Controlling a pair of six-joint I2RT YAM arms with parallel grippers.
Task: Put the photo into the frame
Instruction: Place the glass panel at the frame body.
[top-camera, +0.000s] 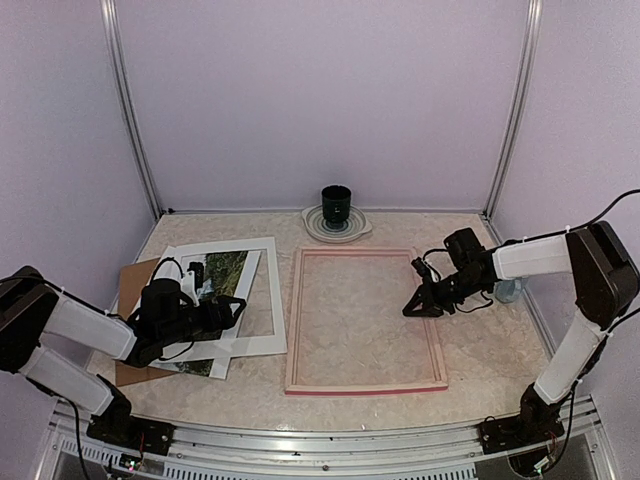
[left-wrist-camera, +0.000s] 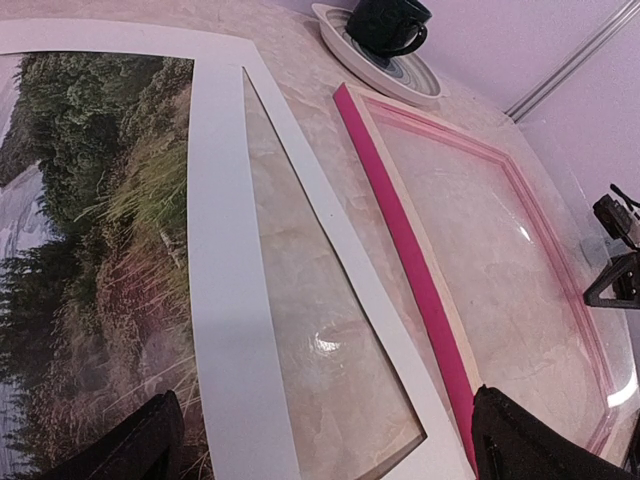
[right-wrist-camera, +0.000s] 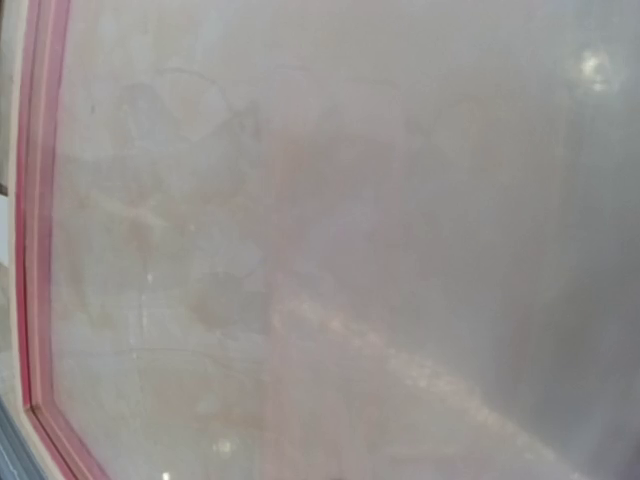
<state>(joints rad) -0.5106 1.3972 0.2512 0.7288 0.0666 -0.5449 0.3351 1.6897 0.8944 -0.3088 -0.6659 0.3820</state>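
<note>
Lilac walls enclose a marbled tabletop. From above, the frame (top-camera: 296, 320) lies flat at centre, with the photo (top-camera: 226, 270) to its left overlapping a white mat (top-camera: 270, 300). The left arm stretches low over them, its left gripper (top-camera: 228, 315) above the photo. The right arm bends down from a raised elbow, and the right gripper (top-camera: 415, 305) is pinched closed at the frame's right rim.

The left wrist view has both dark fingertips (left-wrist-camera: 140, 440) spread wide above the photo (left-wrist-camera: 90, 250), with the frame (left-wrist-camera: 400, 230) beside them.

The right wrist view shows only the frame's pink rim (right-wrist-camera: 40, 200) and blurred pane.

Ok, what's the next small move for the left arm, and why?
Probably lower the left gripper onto the photo's edge and close. Its jaws stand open over the photo with nothing held, and the frame lies empty alongside.
</note>
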